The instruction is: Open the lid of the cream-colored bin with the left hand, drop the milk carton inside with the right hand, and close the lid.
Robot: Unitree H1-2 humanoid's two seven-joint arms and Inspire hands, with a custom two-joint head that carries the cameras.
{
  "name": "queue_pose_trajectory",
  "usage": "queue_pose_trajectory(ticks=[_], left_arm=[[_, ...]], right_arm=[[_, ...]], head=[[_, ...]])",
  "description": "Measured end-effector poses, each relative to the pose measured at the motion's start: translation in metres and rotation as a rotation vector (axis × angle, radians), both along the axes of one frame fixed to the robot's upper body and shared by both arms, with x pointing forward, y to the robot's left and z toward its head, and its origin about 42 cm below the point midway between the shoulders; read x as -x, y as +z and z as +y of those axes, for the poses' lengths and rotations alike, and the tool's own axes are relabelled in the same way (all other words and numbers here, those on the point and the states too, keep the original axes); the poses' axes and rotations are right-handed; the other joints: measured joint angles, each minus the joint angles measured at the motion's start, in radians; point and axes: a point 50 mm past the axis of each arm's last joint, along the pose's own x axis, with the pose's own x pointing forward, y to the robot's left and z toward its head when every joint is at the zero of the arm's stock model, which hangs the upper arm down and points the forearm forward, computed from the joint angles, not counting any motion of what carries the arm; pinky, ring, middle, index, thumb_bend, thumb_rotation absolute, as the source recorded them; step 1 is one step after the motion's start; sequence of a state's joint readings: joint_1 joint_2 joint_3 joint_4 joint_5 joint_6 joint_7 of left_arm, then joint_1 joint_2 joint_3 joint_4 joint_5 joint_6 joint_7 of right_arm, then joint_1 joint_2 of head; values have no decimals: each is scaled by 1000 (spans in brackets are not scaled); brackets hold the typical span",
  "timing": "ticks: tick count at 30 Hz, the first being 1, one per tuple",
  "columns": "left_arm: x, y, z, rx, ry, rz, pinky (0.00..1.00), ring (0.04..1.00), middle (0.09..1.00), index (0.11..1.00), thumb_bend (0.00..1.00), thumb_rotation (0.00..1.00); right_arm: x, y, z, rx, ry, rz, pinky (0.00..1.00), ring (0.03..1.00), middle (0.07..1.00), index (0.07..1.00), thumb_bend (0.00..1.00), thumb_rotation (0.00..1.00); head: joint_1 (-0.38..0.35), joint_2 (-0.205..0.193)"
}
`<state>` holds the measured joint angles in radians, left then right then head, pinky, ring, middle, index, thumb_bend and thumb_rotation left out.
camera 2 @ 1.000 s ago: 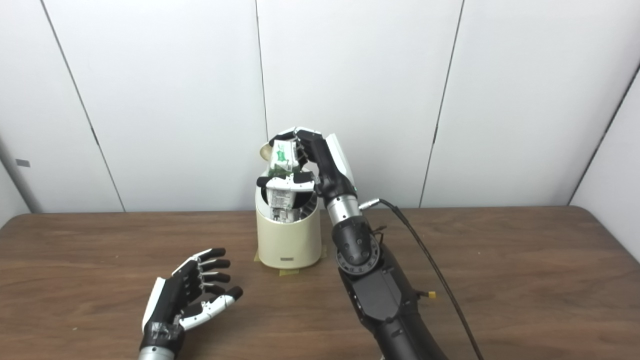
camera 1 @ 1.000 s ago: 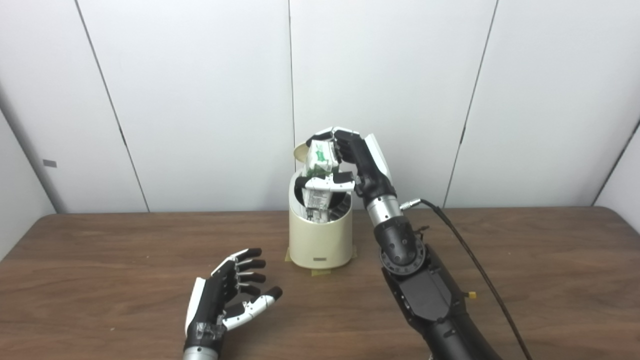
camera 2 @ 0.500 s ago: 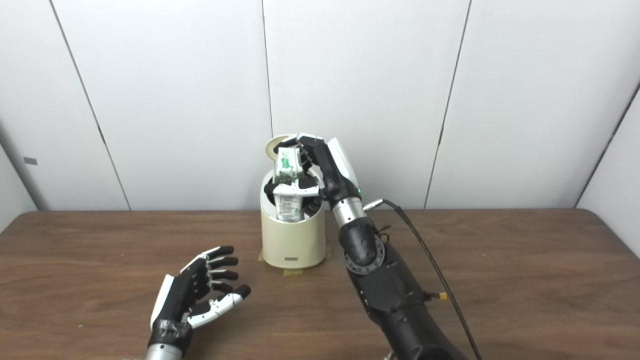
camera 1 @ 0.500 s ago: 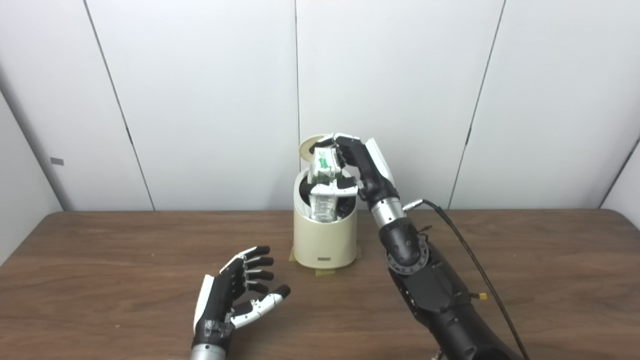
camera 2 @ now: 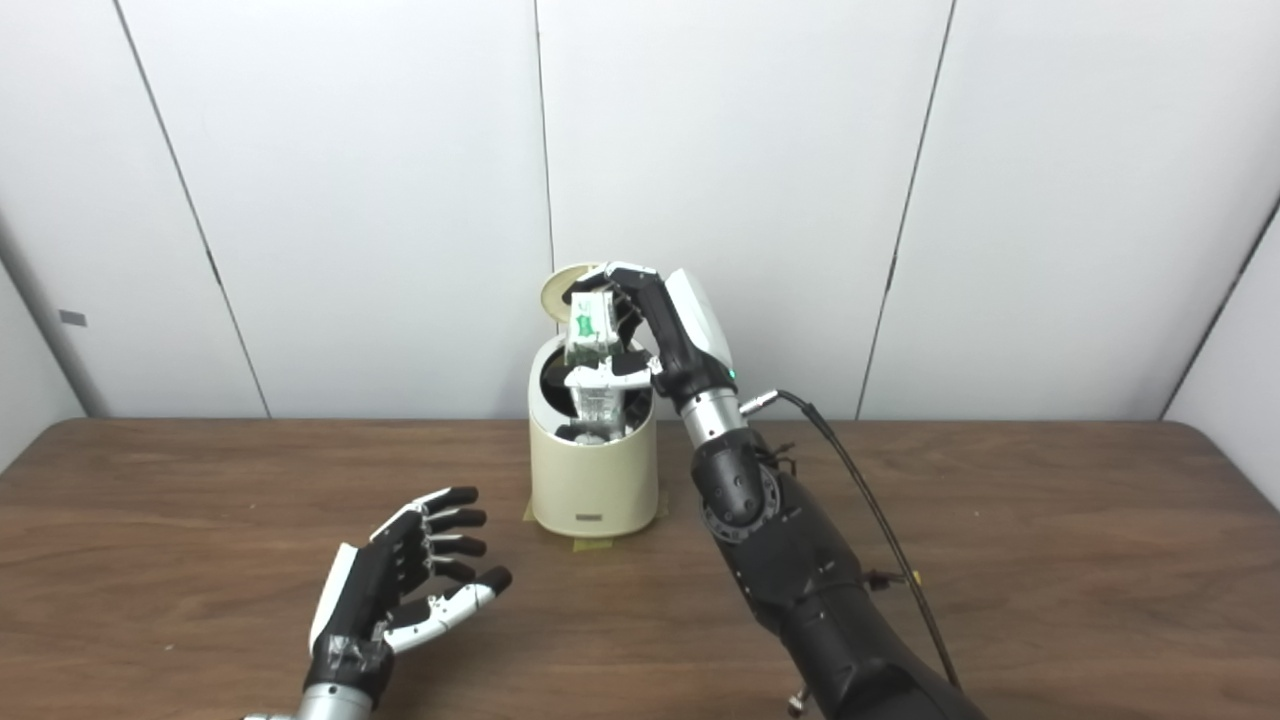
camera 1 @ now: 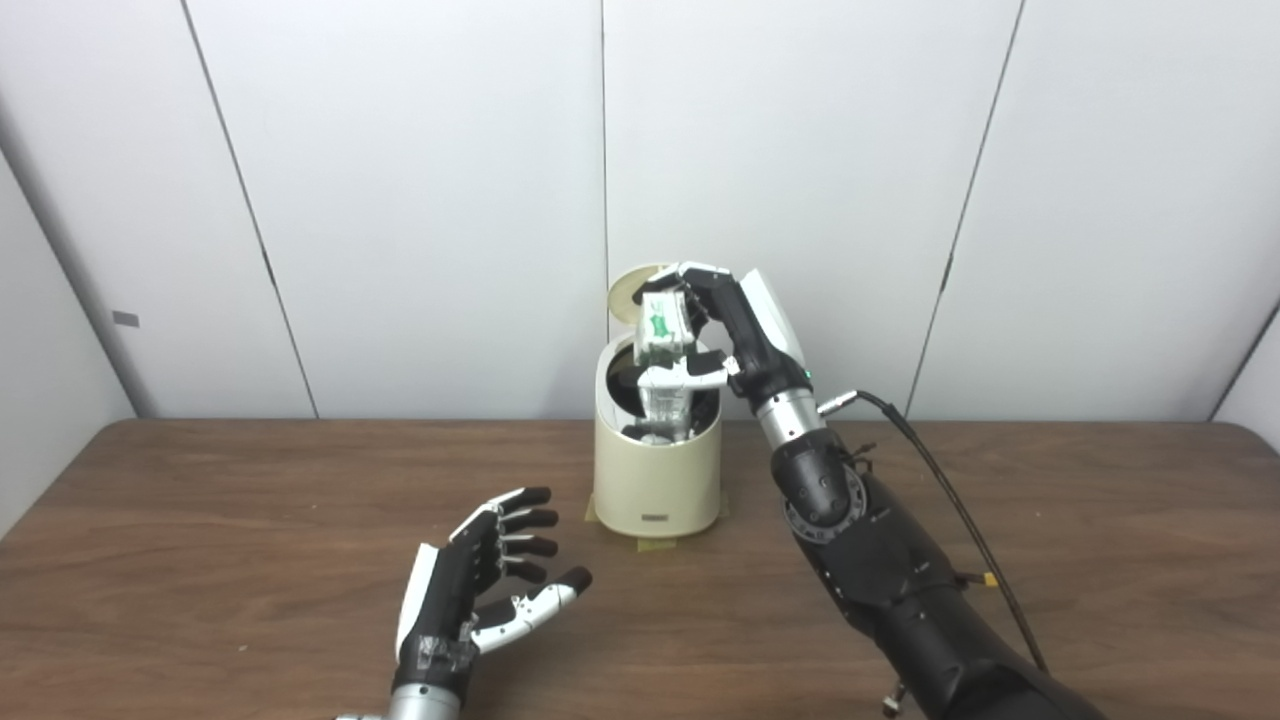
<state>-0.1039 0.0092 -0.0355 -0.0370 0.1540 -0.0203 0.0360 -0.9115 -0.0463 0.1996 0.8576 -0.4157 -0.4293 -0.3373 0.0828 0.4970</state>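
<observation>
The right hand point(camera 1: 735, 325) grips the milk carton point(camera 1: 662, 345) upright in the open cream-colored bin point(camera 1: 655, 470). The left hand point(camera 1: 480, 590), fingers spread and empty, hovers near the bin.

No legible text; milk carton point(camera 1: 662, 335) print too blurred.

- The bin point(camera 1: 657, 480) stands on the bench point(camera 1: 200, 520), directly under the right robot hand point(camera 1: 735, 325).
- The milk carton point(camera 1: 665, 375) sits upright in that robot hand's grasp, its lower end inside the bin's mouth.
- The lid point(camera 1: 630, 290) stands raised behind the carton.
- The left robot hand point(camera 1: 480, 580) lies before and left of the bin, well apart.
</observation>
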Motion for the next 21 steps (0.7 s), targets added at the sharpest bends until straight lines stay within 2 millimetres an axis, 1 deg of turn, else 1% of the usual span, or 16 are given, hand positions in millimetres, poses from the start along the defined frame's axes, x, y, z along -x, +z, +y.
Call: queue_pose_trajectory(ticks=[11,15,17,18,19,21], left_arm=[[4,-3,-1,-1,-2,9,540,627,715,755,691,47],[4,-2,-1,-1,-2,7,533,624,715,756,689,39],[5,-1,-1,-1,-3,2,535,623,713,755,690,38],[5,0,-2,-1,-3,-1,538,626,715,756,688,41],[5,1,-2,-1,-3,-3,540,626,714,757,687,41],[5,1,-1,-2,-3,-3,541,625,712,756,689,43]], right_arm=[[1,-5,4,23,-25,-29,319,388,494,546,511,0],[2,-6,4,25,-14,-21,356,416,499,519,517,0],[1,-8,2,67,16,-2,393,429,510,511,518,0],[1,-10,1,99,32,6,443,525,594,594,686,45],[0,-12,-1,135,43,11,484,597,657,654,801,78],[0,-13,-5,181,63,10,510,639,701,688,861,96]], head=[[6,8],[8,12],[6,14],[6,14],[6,14],[3,15]])
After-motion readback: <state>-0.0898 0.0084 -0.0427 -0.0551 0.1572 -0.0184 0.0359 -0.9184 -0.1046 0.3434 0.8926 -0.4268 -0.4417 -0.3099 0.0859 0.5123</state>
